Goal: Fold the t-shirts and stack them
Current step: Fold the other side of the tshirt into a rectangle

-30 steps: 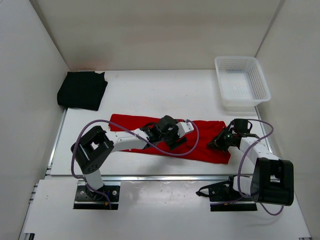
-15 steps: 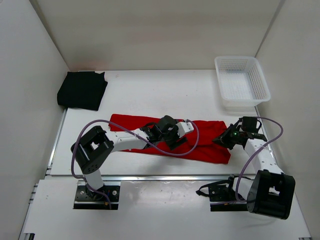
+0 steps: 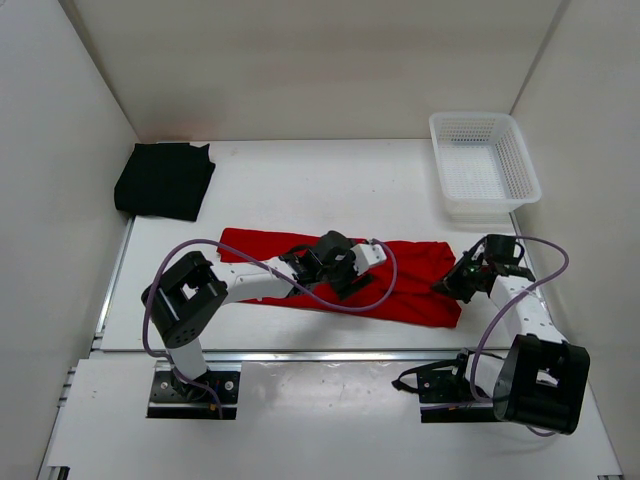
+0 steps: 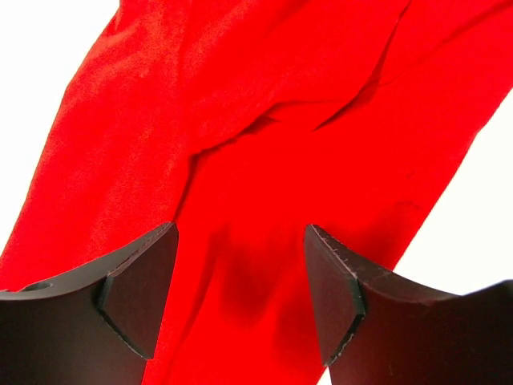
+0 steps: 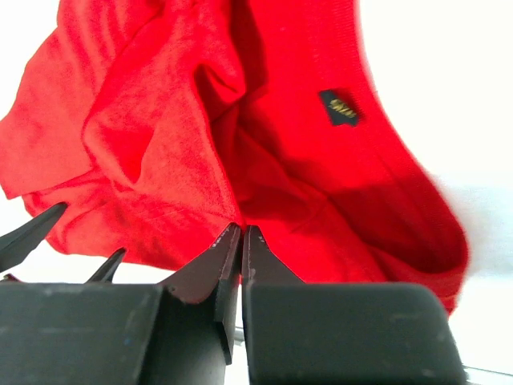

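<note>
A red t-shirt (image 3: 255,248) lies folded into a long strip across the middle of the table. My left gripper (image 3: 347,282) hovers low over its centre, open, with red cloth (image 4: 264,120) showing between the spread fingers (image 4: 140,281) and nothing gripped. My right gripper (image 3: 447,285) is at the strip's right end, jaws pressed shut (image 5: 241,233) right at the edge of the bunched cloth (image 5: 160,120). A pinch of cloth is held between them. A small dark neck label (image 5: 339,106) faces up there. A black t-shirt (image 3: 165,180) sits folded at the back left corner.
A white mesh basket (image 3: 437,160) stands at the back right against the wall. White walls close in the table on the left, back and right. A purple cable (image 3: 345,305) loops over the red strip's front edge.
The right arm has swung its elbow outward and its gripper has shifted a little to the right along the shirt's end. The left arm and the shirts have stayed put.
</note>
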